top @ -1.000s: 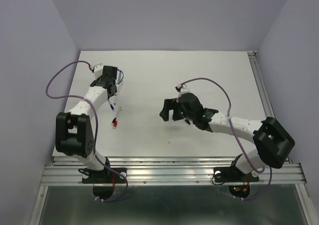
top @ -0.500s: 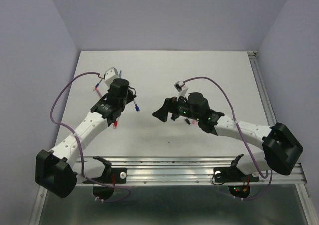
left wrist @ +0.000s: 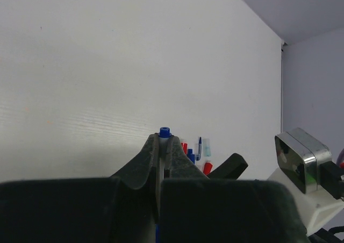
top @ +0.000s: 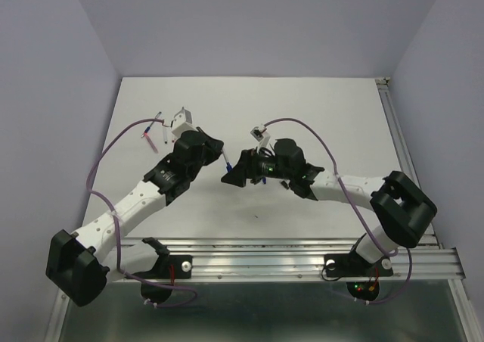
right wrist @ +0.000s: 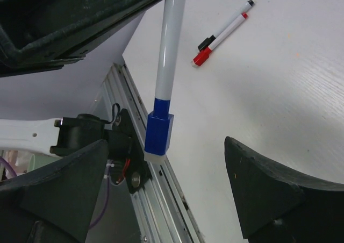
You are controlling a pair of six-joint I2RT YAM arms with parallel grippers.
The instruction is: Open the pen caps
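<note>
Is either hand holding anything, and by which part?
The left hand grips a white pen by its barrel, blue cap sticking out. The right hand is open, holding nothing.

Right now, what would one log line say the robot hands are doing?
left hand: shut on pen | right hand: open around blue cap | blue cap: on pen

Plenty of room between right gripper (right wrist: pixel 166 145) jaws, blocked only by dark blue cap (right wrist: pixel 159 131); two pens (right wrist: pixel 226 28) lying on table (right wrist: pixel 301 65) beyond.
</note>
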